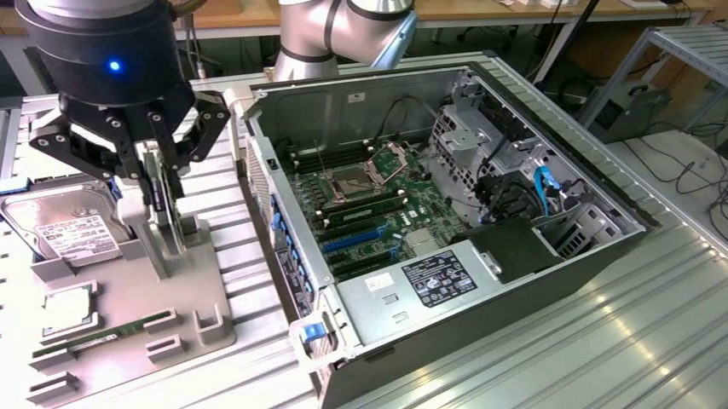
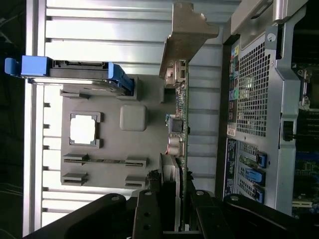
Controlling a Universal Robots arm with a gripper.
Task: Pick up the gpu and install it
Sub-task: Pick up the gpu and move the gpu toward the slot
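Item: gpu (image 2: 180, 107), a thin dark card with a silver bracket (image 2: 187, 35) at one end, stood on edge. Location: at the grey holder tray (image 1: 125, 315) on the ribbed tabletop (image 1: 546, 341), toward the exterior view's left and apart from the open computer case (image 1: 569, 141). Its lower edge appears to sit in the tray's upright slot; whether it has cleared that slot cannot be told. Hand (image 1: 160, 189): positioned directly over the card, with the fingers drawn in narrowly on either face of the board, so that the card is judged to be pinched between them. Other tray contents: a hard drive (image 1: 71, 230), a processor chip (image 1: 68, 305) and a RAM stick (image 1: 108, 334), none touched. Case contents: a motherboard (image 1: 376, 204) laid open to view, with blue expansion slots (image 1: 347, 243) unoccupied. Step in hand: the pick-up, judged to be at the grasp; installation is not yet begun. Requirements of the move ahead, as judged: the card is to be drawn straight out along the slot without twisting, the grip kept firm on the thin board, and the bracket kept clear of the case wall.
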